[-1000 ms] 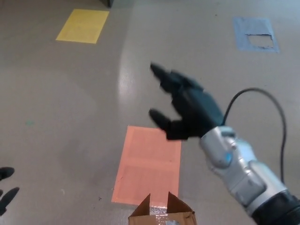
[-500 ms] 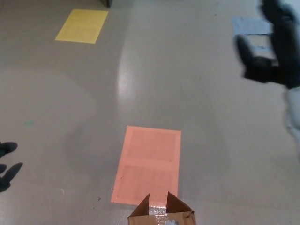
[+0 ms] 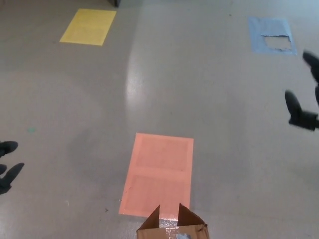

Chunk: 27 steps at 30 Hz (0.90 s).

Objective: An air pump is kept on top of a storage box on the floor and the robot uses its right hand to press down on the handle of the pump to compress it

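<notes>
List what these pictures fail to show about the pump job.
- Air pump: none visible in the head view; whether it lies below the bottom edge cannot be told.
- Cardboard box: only its top flaps show; the bottom edge cuts off the rest.
- Right hand: only fingertips show, blurred, cut by the right edge.
- Left hand: only dark fingertips show at the left edge.

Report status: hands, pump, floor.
Right robot hand open at right edge. Left fingertips at left edge. Pump not visible; box flaps at bottom. Nothing blocking.
</notes>
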{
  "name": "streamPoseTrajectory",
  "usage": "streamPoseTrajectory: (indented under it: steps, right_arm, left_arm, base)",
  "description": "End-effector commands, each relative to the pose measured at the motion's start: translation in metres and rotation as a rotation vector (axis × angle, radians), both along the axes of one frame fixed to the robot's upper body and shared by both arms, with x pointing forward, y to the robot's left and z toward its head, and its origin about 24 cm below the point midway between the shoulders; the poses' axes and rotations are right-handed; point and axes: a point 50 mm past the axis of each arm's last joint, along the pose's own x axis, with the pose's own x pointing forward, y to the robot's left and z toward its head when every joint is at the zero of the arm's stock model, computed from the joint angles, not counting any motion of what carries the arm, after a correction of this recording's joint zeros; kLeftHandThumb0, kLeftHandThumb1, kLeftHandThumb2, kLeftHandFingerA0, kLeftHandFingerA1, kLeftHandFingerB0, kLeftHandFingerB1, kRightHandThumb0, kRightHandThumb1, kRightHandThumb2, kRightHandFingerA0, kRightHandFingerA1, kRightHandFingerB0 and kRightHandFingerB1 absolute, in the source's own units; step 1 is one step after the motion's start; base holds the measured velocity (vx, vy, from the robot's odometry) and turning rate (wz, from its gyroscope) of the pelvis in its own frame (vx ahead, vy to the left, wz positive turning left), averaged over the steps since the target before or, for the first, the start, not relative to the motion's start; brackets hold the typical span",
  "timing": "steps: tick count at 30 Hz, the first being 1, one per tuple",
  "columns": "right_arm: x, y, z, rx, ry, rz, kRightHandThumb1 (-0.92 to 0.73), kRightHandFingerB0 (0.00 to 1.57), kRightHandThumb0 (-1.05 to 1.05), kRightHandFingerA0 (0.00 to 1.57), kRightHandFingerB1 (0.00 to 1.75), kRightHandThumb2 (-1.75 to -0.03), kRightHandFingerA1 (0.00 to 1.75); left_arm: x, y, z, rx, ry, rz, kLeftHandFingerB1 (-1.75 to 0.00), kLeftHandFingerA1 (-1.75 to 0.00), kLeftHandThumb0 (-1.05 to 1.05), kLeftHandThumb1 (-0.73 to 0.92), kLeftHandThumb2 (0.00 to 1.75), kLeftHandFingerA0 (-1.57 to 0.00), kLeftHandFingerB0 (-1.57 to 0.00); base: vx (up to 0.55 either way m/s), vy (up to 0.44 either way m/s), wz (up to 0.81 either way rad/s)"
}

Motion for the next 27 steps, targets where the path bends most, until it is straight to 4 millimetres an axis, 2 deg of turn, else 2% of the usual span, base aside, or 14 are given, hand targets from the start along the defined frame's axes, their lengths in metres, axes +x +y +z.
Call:
streamPoseTrajectory:
  steps: [1,3,5,6,7,10,11,14,16,19,27]
  right_arm:
    - [-0.03,-0.042,-0.08,0.185,0.342,-0.223,-0.68,0.03,-0.69,0.04,0.34,-0.99,0.4]
    - [-0.039,-0.043,-0.094,0.271,0.408,-0.246,-0.68,0.03,-0.67,0.03,0.31,-0.99,0.38]
    - [-0.047,-0.042,-0.107,0.287,0.488,-0.261,-0.71,0.03,-0.68,0.03,0.3,-1.02,0.39]
    - [-0.049,-0.042,-0.11,0.286,0.512,-0.259,-0.71,0.03,-0.68,0.03,0.3,-1.02,0.39]
    - [-0.054,-0.041,-0.117,0.264,0.568,-0.231,-0.79,0.06,-0.81,0.06,0.18,-1.07,0.27]
    - [-0.063,-0.043,-0.127,0.188,0.665,-0.178,-0.82,0.07,-0.84,0.07,0.16,-1.1,0.25]
    - [-0.063,-0.043,-0.127,0.165,0.691,-0.156,-0.85,0.01,-0.83,0.02,0.13,-1.14,0.2]
    - [-0.056,-0.038,-0.122,0.098,0.704,-0.095,-0.83,0.07,-0.84,0.07,0.16,-1.12,0.26]
    - [-0.052,-0.037,-0.118,0.095,0.694,-0.077,-0.81,0.06,-0.81,0.06,0.19,-1.12,0.3]
    - [-0.047,-0.035,-0.113,0.092,0.69,-0.047,-0.84,0.07,-0.88,0.07,0.13,-1.13,0.27]
    - [-0.046,-0.035,-0.112,0.086,0.694,-0.038,-0.84,0.06,-0.87,0.07,0.13,-1.13,0.29]
  left_arm:
    - [-0.001,0.021,0.012,0.048,0.042,0.075,-0.29,-0.32,-0.56,0.85,0.65,-0.27,-0.23]
    - [-0.002,0.021,0.01,0.036,0.048,0.073,-0.29,-0.33,-0.57,0.84,0.65,-0.29,-0.23]
    - [-0.004,0.021,0.007,0.024,0.062,0.071,-0.29,-0.33,-0.58,0.84,0.65,-0.3,-0.23]
    - [-0.005,0.021,0.006,0.023,0.066,0.072,-0.29,-0.33,-0.58,0.84,0.65,-0.3,-0.23]
    - [-0.006,0.022,0.004,0.028,0.078,0.074,-0.29,-0.34,-0.6,0.84,0.65,-0.3,-0.23]
    - [-0.01,0.021,-0.001,0.04,0.101,0.076,-0.29,-0.34,-0.6,0.84,0.65,-0.3,-0.23]
    - [-0.01,0.021,-0.002,0.034,0.102,0.077,-0.29,-0.34,-0.6,0.83,0.65,-0.3,-0.23]
    - [-0.01,0.021,-0.003,0.026,0.1,0.076,-0.29,-0.33,-0.6,0.83,0.65,-0.3,-0.23]
    - [-0.009,0.02,-0.002,0.021,0.097,0.076,-0.29,-0.33,-0.6,0.84,0.65,-0.29,-0.22]
    - [-0.009,0.021,-0.001,0.017,0.093,0.084,-0.29,-0.33,-0.61,0.83,0.65,-0.29,-0.22]
    - [-0.01,0.022,-0.002,0.021,0.094,0.087,-0.29,-0.33,-0.61,0.85,0.66,-0.3,-0.23]
  base:
    - [0.0,0.0,0.0]
    - [0.0,0.0,0.0]
    - [0.0,0.0,0.0]
    - [0.0,0.0,0.0]
    - [0.0,0.0,0.0]
    - [0.0,0.0,0.0]
    - [0.0,0.0,0.0]
    - [0.0,0.0,0.0]
    - [0.0,0.0,0.0]
    - [0.0,0.0,0.0]
    - [0.0,0.0,0.0]
